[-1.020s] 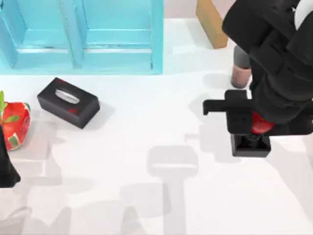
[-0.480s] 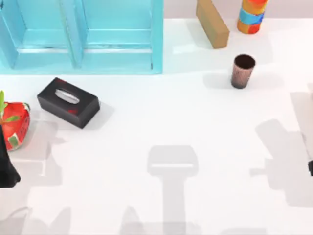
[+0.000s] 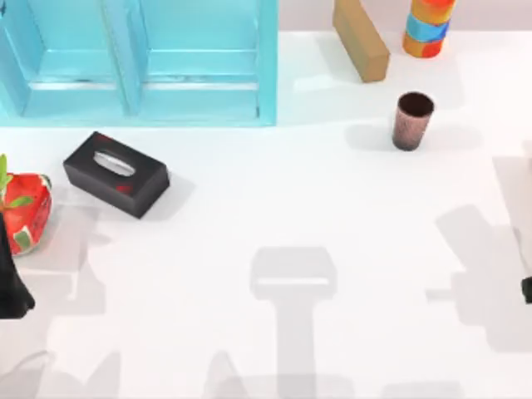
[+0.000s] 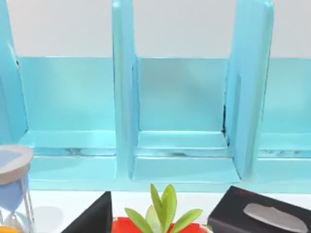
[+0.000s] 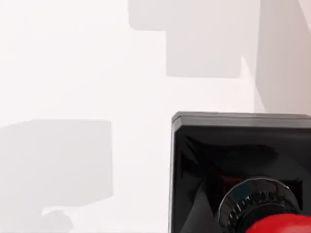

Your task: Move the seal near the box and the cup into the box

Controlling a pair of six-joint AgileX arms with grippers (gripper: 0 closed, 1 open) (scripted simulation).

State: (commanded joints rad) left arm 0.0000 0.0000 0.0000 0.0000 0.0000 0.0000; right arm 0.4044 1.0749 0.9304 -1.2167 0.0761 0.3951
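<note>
Seal close under right wrist camera, off worktop's right edge in top view; looks held, but right hand's grip: cannot tell. Small, rigid; glossy red knob likely slippery, so pinch black square base. Cup upright at right rear, well apart from box; probably light, stiff; grip across wall. Left arm parked at left edge.

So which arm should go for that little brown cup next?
Probably the right. The cup stands on the table's right side, and the right arm sits at that edge, its wrist camera over the seal. The left arm is parked far left.
</note>
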